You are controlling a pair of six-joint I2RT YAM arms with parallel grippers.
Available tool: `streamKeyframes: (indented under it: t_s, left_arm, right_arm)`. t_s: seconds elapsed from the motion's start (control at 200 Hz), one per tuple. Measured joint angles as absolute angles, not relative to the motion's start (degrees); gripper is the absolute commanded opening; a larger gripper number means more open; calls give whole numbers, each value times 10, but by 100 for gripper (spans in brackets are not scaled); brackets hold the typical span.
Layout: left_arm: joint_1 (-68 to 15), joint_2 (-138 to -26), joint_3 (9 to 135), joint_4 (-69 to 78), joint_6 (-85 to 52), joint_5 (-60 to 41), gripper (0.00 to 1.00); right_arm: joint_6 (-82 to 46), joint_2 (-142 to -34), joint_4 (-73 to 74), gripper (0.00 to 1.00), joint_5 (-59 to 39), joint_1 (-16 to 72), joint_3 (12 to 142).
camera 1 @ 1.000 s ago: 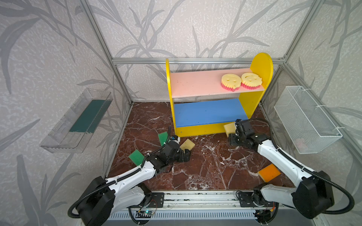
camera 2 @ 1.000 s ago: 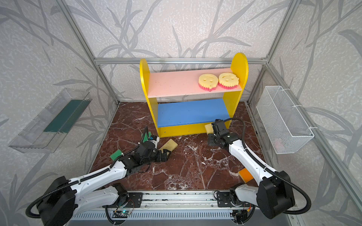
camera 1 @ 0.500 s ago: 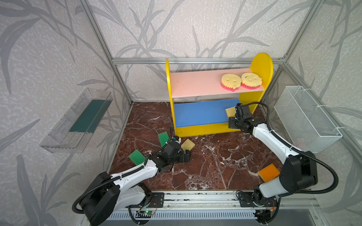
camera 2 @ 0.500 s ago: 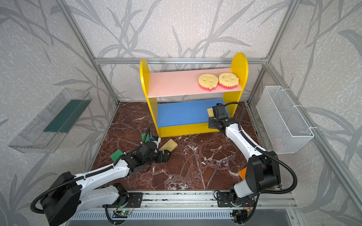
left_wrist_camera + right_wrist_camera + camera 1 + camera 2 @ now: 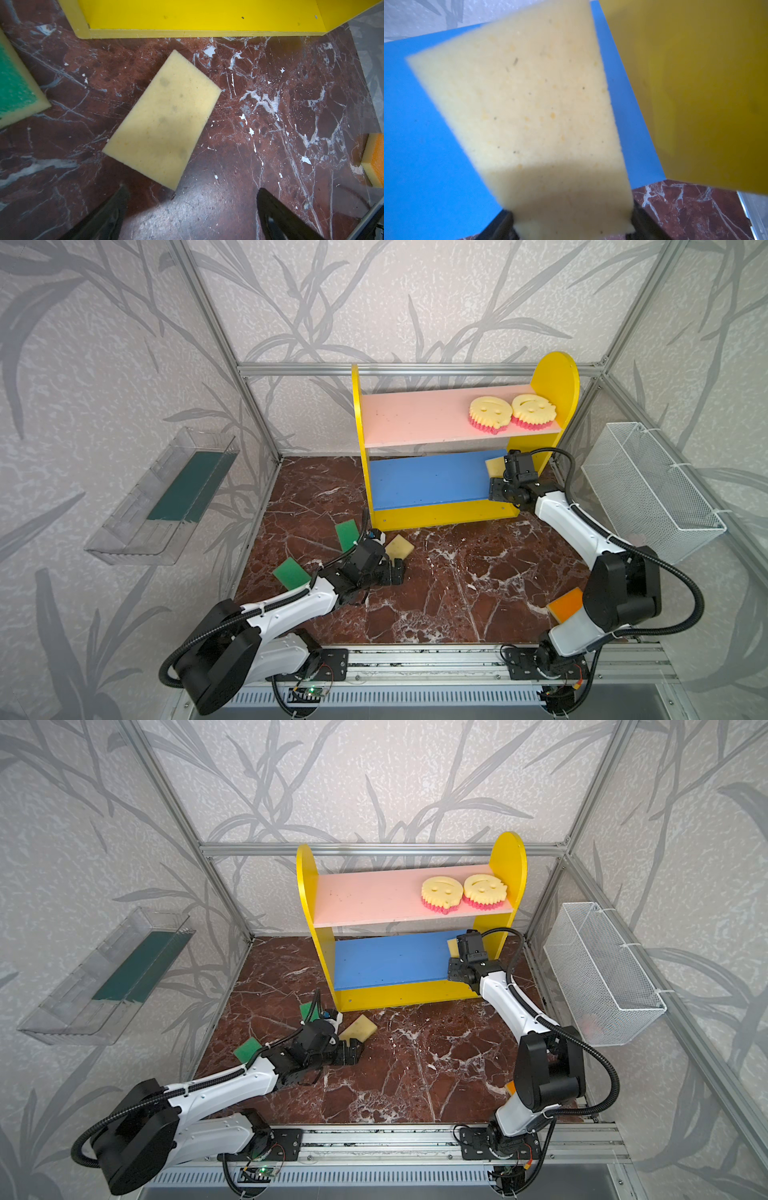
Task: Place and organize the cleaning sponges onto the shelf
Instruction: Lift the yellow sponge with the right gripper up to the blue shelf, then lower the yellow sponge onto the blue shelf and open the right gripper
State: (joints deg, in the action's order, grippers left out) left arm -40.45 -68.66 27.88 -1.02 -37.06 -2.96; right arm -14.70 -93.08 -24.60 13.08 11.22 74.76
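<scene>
right gripper [image 5: 572, 214] clamped on near end of pale yellow sponge [image 5: 529, 104], which sticks out ahead over blue lower board [image 5: 425, 145], shelf side [image 5: 695, 83] just beside it. Resting on the board? Too blurry to tell. left gripper [image 5: 193, 188] jaws wide apart, holding nothing, second pale sponge [image 5: 162, 118] just ahead on marble floor [image 5: 270, 124].

left hand [image 5: 193, 190] — spread wide, low | right hand [image 5: 571, 215] — clamped, arm outstretched

Same build on both sides. Right behind the left claw [image 5: 398, 571] and the right claw [image 5: 497, 480] sit black motor blocks [image 5: 361, 560], then a long smooth white shell [image 5: 291, 605], then a fat black drum [image 5: 623, 593]. A ribbed black cable [image 5: 699, 597] loops back from behind each claw to the base [image 5: 523, 662].
</scene>
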Motion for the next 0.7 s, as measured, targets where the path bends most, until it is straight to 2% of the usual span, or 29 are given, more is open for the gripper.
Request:
streamKeyframes:
  t_s: [0.14,0.44,0.7]
  left_arm:
    - [-404,-694,279,-7,-371,-31,98]
    - [-404,-699,279,-6,-371,-35,98]
    - [-400,-699,279,-6,-366,-36,98]
  right_arm:
    - [-147,-941,-238,75,132,103,752]
    - [-143,-958,-232,89,130,100,769]
    - [-136,-959,-229,94,130,101,769]
